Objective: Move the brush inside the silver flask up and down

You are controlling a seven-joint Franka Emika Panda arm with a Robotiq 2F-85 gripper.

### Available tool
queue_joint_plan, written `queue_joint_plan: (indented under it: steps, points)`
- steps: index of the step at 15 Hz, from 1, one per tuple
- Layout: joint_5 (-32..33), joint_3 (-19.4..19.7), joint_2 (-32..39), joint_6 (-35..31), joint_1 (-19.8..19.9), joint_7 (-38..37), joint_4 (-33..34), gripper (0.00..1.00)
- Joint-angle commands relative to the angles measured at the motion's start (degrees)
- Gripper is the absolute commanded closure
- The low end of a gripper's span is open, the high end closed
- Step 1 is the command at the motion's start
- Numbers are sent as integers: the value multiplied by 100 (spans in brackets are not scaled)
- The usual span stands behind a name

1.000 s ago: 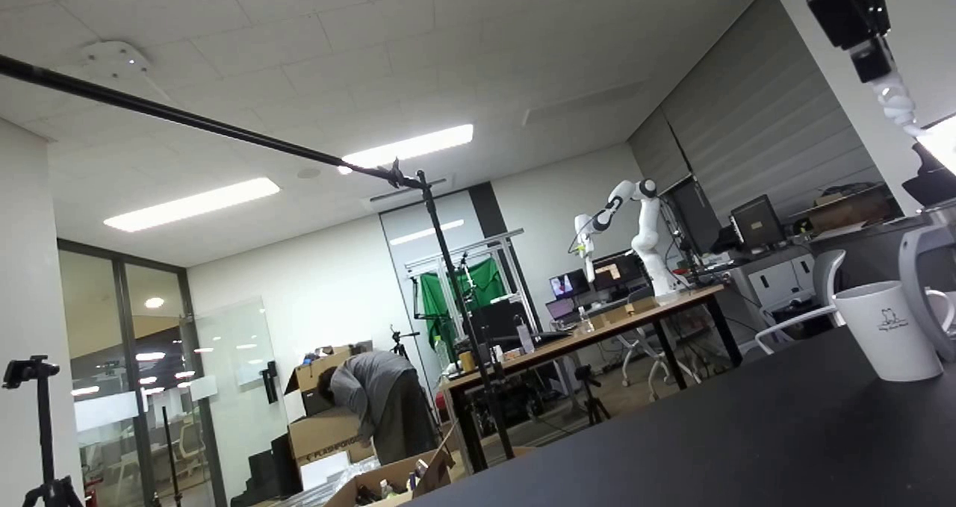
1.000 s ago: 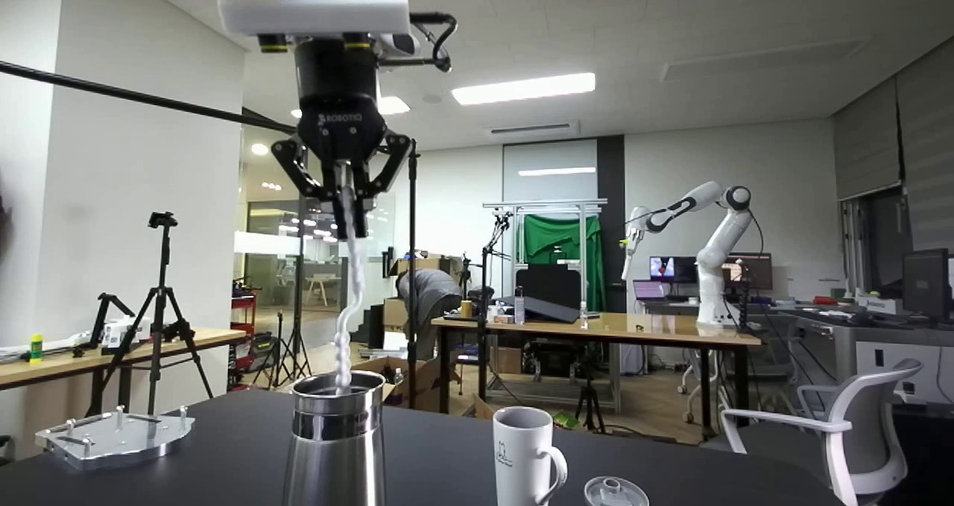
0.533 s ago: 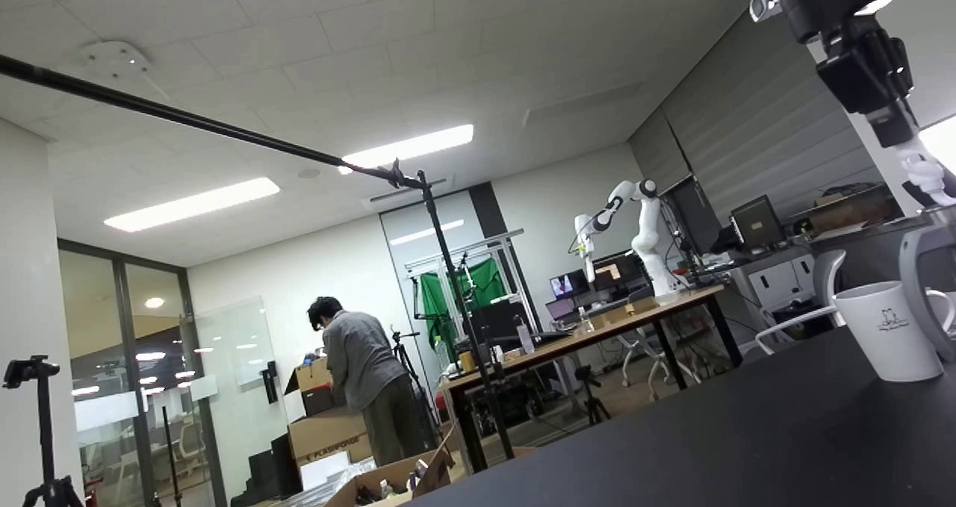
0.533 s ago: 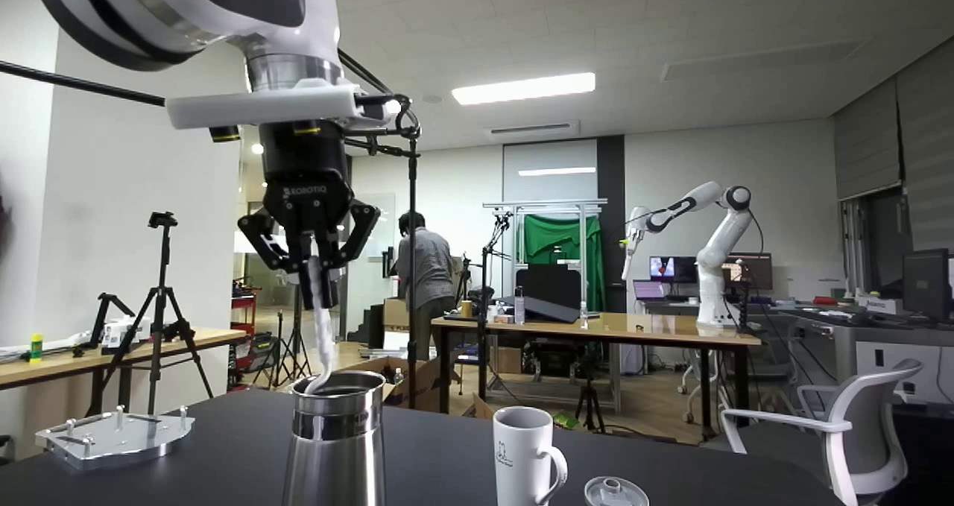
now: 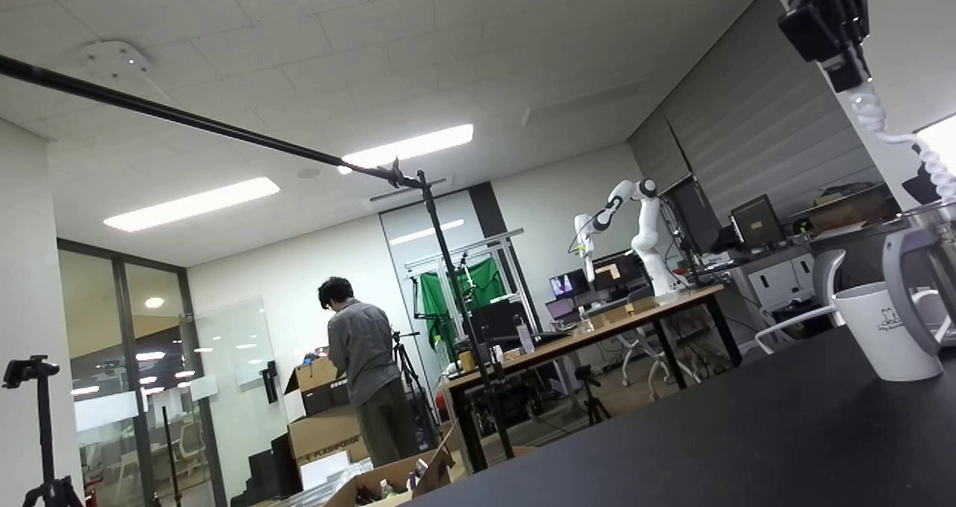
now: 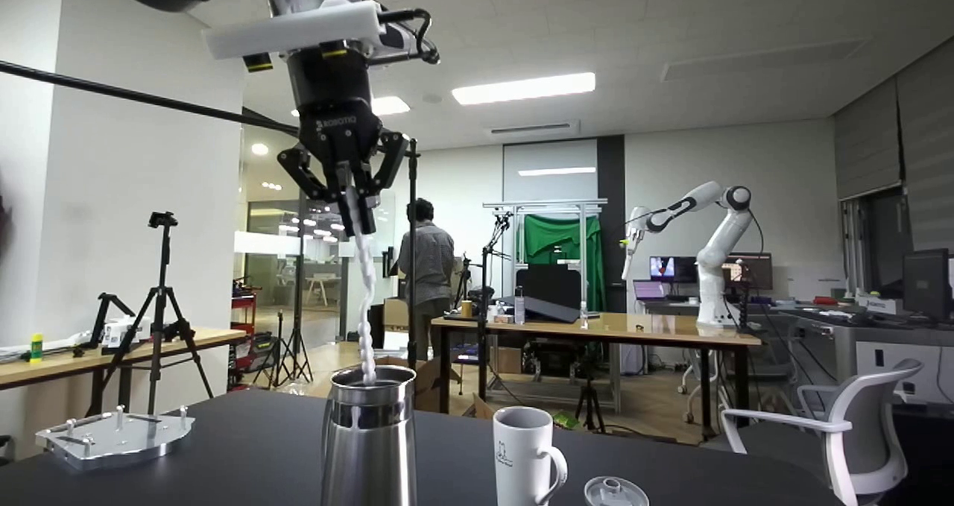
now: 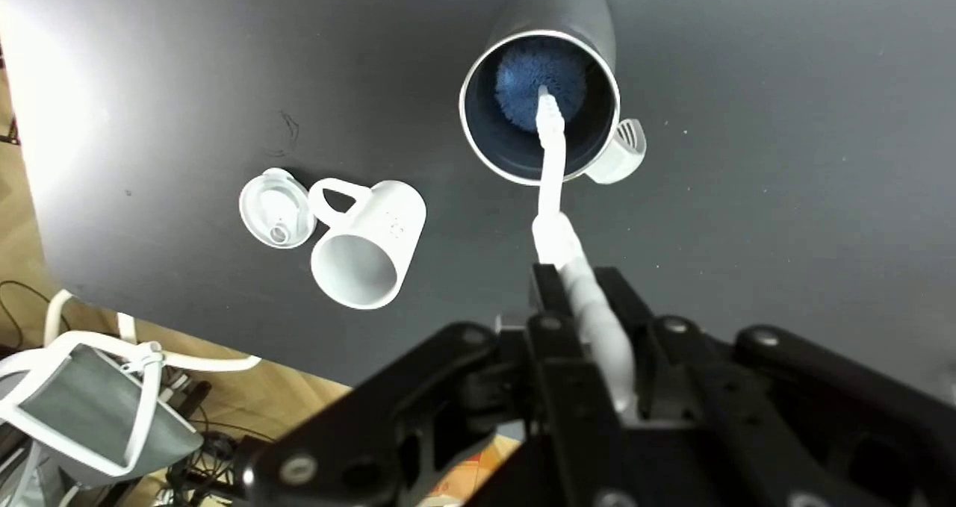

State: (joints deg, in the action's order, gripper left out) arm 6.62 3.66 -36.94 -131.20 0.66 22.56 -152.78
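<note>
The silver flask (image 6: 370, 454) stands on the black table in an exterior view, a tall steel vessel with an open rim. In the wrist view I look into the flask (image 7: 556, 7), and its pale handle sticks out at the side. At the right edge of an exterior view its handle (image 5: 896, 275) shows. The brush has a white twisted handle (image 6: 367, 320) that passes down through the rim. Its round bristle head (image 7: 515, 81) is inside the flask. My gripper (image 6: 358, 226) is above the flask, shut on the top of the brush handle; its fingers (image 7: 579, 272) flank the handle.
A white mug (image 6: 514, 454) stands beside the flask. A translucent lid (image 7: 278, 208) lies next to the mug. A metal plate with pegs (image 6: 115, 443) lies at the table's left in an exterior view. A chair (image 6: 864, 446) is beyond the table edge.
My gripper went down with the brush, then rose again, so more of the handle shows above the rim. The flask has shifted sideways, nearer the mug. The person in the background stood up.
</note>
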Motion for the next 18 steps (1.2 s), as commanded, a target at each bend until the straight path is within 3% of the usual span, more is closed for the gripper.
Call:
queue_joint_plan:
  steps: [1, 7, 11, 15, 18]
  points:
    - [-120, 89, 133, -162, -183, -202, -174, 96]
    - [-139, -74, 716, -462, -383, -265, -531, 96]
    - [-152, 25, 878, -5, -261, -276, 154, 96]
    - [-394, 361, 1020, 777, -284, 165, 1078, 96]
    - [-738, 623, 1244, 750, -356, 626, 1325, 96]
